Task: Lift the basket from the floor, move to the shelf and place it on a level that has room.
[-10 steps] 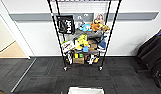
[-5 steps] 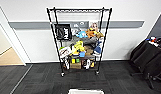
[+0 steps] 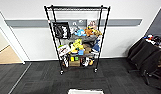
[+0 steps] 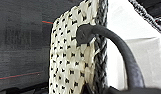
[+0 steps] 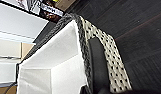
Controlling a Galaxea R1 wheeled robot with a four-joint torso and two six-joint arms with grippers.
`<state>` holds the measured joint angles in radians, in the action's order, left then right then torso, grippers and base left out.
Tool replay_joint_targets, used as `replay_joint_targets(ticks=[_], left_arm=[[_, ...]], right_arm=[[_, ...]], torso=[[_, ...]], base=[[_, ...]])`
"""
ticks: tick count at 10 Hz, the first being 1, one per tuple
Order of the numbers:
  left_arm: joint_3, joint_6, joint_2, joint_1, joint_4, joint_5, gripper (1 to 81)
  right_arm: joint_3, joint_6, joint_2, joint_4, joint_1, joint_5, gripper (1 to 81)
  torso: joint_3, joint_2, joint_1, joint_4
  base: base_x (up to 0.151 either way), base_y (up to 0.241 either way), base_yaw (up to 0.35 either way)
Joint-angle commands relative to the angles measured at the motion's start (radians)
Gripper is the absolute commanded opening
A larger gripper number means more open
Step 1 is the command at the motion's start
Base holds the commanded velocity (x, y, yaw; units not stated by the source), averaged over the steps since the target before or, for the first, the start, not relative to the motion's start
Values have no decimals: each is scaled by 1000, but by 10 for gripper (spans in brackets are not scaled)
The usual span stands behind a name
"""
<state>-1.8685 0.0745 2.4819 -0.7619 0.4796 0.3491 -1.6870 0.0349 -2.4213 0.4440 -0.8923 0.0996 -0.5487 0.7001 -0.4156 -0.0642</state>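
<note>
Half-hidden basket cut off at frame edge before shelf.

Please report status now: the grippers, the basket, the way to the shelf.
Gripper fingers closed on the basket handles. Basket low in head view, handle close to left wrist. Shelf ahead, top level bare, carpet between.

Setting: office-type room. Evidence: dark grey carpet-tile floor; plain white wall with a grey horizontal band; tall black wire rack crowded with toys and boxes; dark cloth draped over a table; light wooden flooring beyond.
</note>
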Motion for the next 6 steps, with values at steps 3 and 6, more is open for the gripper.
replay_joint_targets(ticks=[3,6], left_arm=[[184,21,-136,40,57,-78,10],[192,22,-138,16,54,-93,10]], right_arm=[[12,11,14,4,129,-77,10],[1,8,12,7,129,-127,10]], torso=[[0,-164,106,0],[92,-251,162,0]], base=[[0,0,0],[0,0,0]])
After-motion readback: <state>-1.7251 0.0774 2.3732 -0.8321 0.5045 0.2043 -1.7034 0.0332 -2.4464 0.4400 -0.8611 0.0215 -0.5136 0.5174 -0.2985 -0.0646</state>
